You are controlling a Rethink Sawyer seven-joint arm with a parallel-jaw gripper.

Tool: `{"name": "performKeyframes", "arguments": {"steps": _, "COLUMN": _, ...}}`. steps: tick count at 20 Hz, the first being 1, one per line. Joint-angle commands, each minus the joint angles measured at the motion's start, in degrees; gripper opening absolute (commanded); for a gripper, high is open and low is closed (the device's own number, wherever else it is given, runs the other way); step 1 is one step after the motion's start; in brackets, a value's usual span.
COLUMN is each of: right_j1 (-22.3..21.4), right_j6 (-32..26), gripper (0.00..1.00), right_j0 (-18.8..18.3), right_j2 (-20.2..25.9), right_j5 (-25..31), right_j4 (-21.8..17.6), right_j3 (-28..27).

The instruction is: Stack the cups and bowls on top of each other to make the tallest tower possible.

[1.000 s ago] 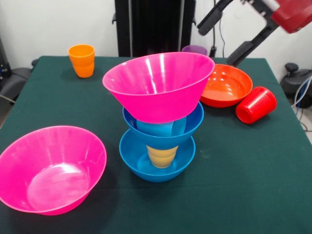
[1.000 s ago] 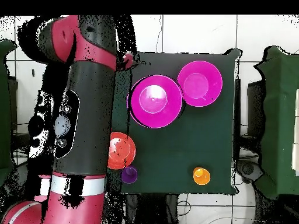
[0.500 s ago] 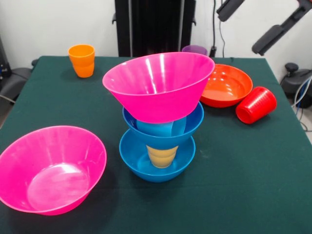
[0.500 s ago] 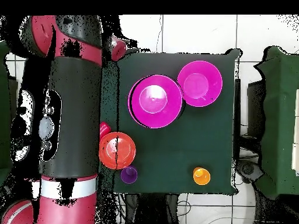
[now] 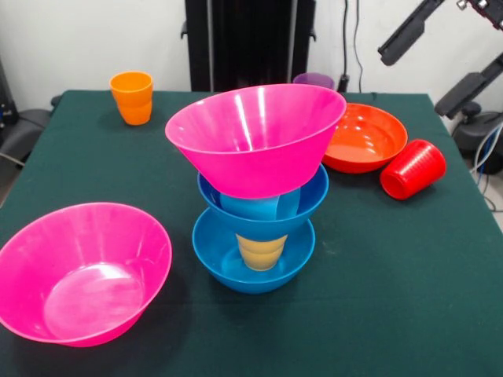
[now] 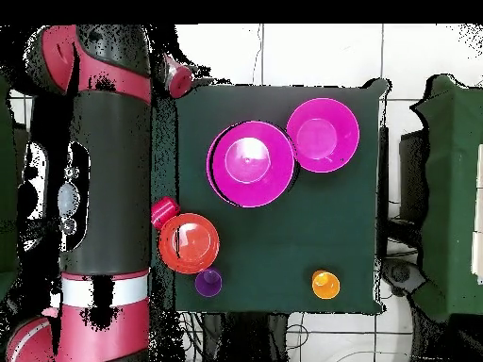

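The tower stands mid-table: a blue bowl [image 5: 224, 263] holding a yellow cup [image 5: 261, 251], a second blue bowl [image 5: 310, 200] holding a light blue cup [image 5: 255, 206], and a pink bowl [image 5: 255, 137] tilted on top. From overhead only that top pink bowl [image 6: 250, 165] shows. My gripper [image 5: 409, 87] hangs high at the upper right, open and empty, off past the table edge. From overhead the arm [image 6: 104, 189] lies along the table's left side. A second pink bowl [image 5: 82, 271] sits apart at the front left.
An orange cup [image 5: 132, 96] stands at the far left corner. A purple cup [image 5: 314, 79] stands behind the tower. An orange-red bowl [image 5: 365, 137] sits right of the tower. Beside that bowl a red cup [image 5: 413, 169] lies on its side.
The gripper has swung rightward away from the table. In the overhead view the arm slid left, uncovering the orange-red bowl and red cup. Nothing on the table moved.
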Motion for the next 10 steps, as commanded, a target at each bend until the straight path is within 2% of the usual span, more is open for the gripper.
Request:
{"name": "performKeyframes", "arguments": {"steps": 1, "right_j1": 3.2, "right_j6": 0.5, "gripper": 1.0, "right_j0": 0.5, "right_j2": 3.6, "right_j5": 0.3, "right_j4": -0.4, "right_j3": 1.4}}
{"name": "performKeyframes", "arguments": {"steps": 6, "right_j1": 2.4, "right_j6": 9.3, "gripper": 1.0, "right_j0": 0.7, "right_j2": 8.8, "right_j5": 3.6, "right_j4": 6.1, "right_j3": 8.7}}
{"name": "performKeyframes", "arguments": {"steps": 10, "right_j1": 2.0, "right_j6": 12.6, "gripper": 1.0, "right_j0": 0.8, "right_j2": 11.1, "right_j5": 7.5, "right_j4": 11.3, "right_j3": 13.0}}
